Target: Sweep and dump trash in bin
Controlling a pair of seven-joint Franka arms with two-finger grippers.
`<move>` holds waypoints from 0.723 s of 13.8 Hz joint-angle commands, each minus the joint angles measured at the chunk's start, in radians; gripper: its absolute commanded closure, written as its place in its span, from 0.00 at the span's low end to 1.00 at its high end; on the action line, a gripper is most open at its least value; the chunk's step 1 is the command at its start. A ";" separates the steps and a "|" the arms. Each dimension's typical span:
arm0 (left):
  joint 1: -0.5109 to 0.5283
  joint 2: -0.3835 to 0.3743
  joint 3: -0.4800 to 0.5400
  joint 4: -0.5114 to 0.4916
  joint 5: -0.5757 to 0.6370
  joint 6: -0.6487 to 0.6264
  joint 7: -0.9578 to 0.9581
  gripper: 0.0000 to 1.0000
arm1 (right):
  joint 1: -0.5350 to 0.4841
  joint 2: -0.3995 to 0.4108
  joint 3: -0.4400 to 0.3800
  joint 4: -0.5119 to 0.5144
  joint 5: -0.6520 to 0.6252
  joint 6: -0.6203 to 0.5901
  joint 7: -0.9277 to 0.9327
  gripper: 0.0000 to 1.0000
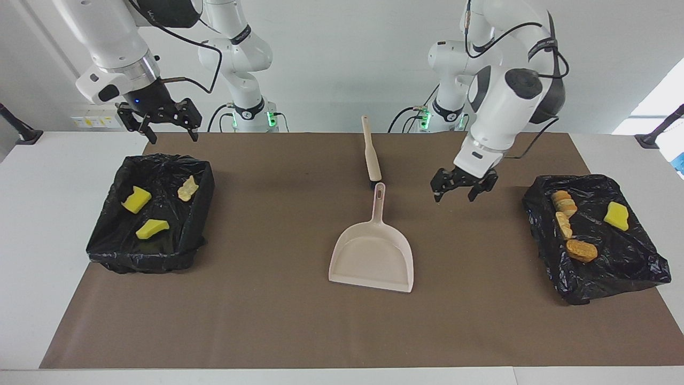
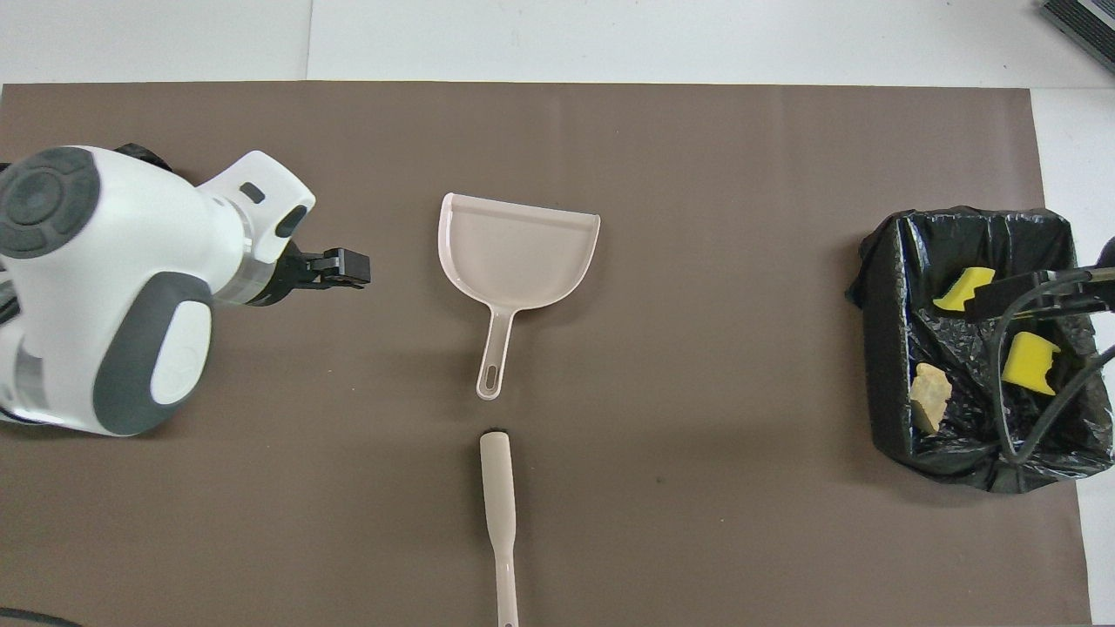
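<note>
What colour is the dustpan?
The dustpan is pale pinkish beige, clearest in the facing view.

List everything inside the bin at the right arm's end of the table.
The bin holds two yellow sponge chunks and one tan pastry piece. Black liner folds could hide more.

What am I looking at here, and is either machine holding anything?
Two robot arms work at a table covered by a brown mat. One picture looks across at them; the other looks down from above their end. The left gripper hangs over the mat beside the dustpan; the right gripper hangs near one black-lined bin. Both have open jaws and hold nothing. A brush lies nearer the robots than the dustpan. The trash already sits in that bin and in the second bin.
</note>
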 commanded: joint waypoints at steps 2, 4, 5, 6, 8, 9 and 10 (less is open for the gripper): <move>0.122 -0.050 -0.009 0.028 -0.014 -0.151 0.164 0.00 | -0.005 -0.014 0.004 -0.015 0.006 0.001 0.014 0.00; 0.168 -0.067 -0.009 0.030 -0.010 -0.191 0.225 0.00 | -0.005 -0.014 0.004 -0.015 0.006 0.001 0.014 0.00; 0.179 -0.071 -0.004 0.041 -0.002 -0.215 0.233 0.00 | -0.005 -0.014 0.004 -0.015 0.006 0.001 0.014 0.00; 0.185 -0.070 0.004 0.073 -0.001 -0.252 0.239 0.00 | -0.005 -0.014 0.004 -0.015 0.006 0.001 0.014 0.00; 0.185 -0.071 0.022 0.160 0.003 -0.356 0.244 0.00 | -0.005 -0.014 0.004 -0.015 0.006 0.001 0.014 0.00; 0.185 -0.073 0.027 0.200 0.022 -0.405 0.242 0.00 | -0.005 -0.014 0.004 -0.015 0.006 0.001 0.014 0.00; 0.184 -0.081 0.027 0.235 0.054 -0.460 0.244 0.00 | -0.005 -0.014 0.004 -0.015 0.006 0.001 0.014 0.00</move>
